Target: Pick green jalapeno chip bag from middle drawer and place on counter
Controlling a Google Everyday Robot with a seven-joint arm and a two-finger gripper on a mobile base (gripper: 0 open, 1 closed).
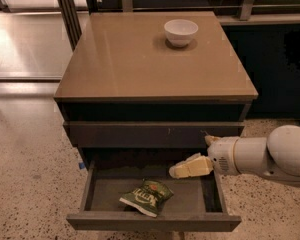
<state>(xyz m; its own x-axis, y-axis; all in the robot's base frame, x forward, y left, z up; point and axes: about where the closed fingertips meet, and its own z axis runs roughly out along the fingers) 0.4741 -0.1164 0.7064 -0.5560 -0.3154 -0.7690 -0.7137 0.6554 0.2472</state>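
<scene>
Camera view: tool (176,171) hovers over drawer (190,221), right of chip bag (146,197).

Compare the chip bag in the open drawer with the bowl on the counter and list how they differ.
The chip bag is dark green with pale lettering; the bowl is plain white. The bag lies flat and crumpled in the drawer; the bowl stands upright on the counter. Shared: the gripper, over the drawer's right side, touches neither.
</scene>
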